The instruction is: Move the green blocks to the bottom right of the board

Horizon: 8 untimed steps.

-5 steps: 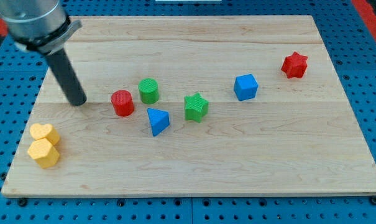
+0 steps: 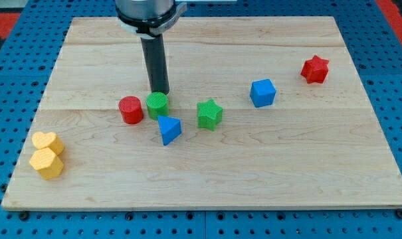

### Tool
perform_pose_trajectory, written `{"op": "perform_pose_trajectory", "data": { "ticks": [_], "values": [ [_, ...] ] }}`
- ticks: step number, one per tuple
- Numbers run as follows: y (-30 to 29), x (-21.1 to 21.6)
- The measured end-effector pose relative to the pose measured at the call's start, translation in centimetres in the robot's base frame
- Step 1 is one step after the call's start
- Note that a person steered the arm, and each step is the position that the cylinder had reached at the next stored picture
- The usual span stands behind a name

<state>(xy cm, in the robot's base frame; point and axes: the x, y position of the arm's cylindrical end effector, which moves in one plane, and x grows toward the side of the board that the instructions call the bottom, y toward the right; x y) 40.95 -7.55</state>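
A green cylinder (image 2: 157, 104) stands left of the board's middle, between a red cylinder (image 2: 130, 109) on its left and a blue triangular block (image 2: 168, 129) just below it on the right. A green star (image 2: 209, 113) lies a little to the right of them. My tip (image 2: 160, 91) sits right at the green cylinder's upper edge, touching or nearly touching it. The rod rises from there to the view's top.
A blue cube (image 2: 262, 92) lies right of the green star. A red star (image 2: 315, 69) sits near the board's upper right edge. A yellow heart (image 2: 47, 142) and a yellow hexagon (image 2: 46, 162) sit at the wooden board's (image 2: 287, 172) lower left.
My tip has swung from left of the red cylinder to just above the green cylinder. The green cylinder has shifted slightly down. The other blocks have not moved.
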Motion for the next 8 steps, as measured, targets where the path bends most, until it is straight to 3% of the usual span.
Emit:
{"op": "perform_pose_trajectory", "data": {
  "ticks": [1,2,3,6,7,8],
  "values": [
    [-4.2,0.1],
    [-3.4,0.5],
    [1.0,1.6],
    [-1.7,6.1],
    [5.0,6.2],
    [7.1,5.8]
  ]
}}
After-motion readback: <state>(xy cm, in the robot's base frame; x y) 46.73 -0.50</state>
